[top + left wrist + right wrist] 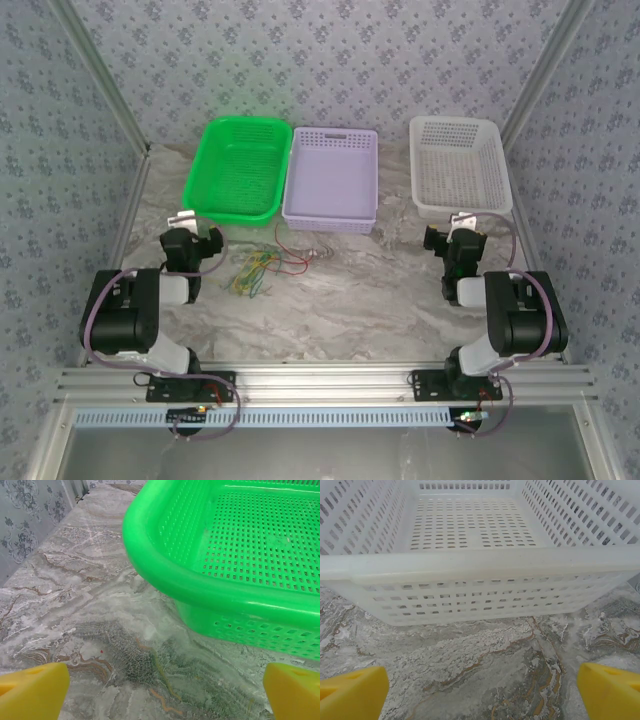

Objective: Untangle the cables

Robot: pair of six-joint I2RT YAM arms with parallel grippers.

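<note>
Yellow, green and red, the cables [258, 268] lay in one loose heap on the desk [380, 290]. They sat near the fronts of the green basket [236, 214] and the purple basket [328, 222], a little to the right of my left hand [197, 225].

That hand was spread as wide as it goes and held nothing. From its wrist I saw my pads [32, 692] far apart, with bare desk between them and the green basket's rim ahead. My right hand [462, 225] was just as wide and just as empty. It faced the white basket [480, 562], well apart from the heap.

I judged the cables to be very light, thin and floppy, with no stiffness to push against. Lying flat on the desk, they would be hard to get a pad under and could easily slip out of a pinch.

A red wire [296, 266] trailed out on the right side of the heap. I thought a free end like that was the place to grip, not the crowded middle. A quick pull would likely drag the whole bunch along, so I thought the other hand should pin the rest down.
</note>
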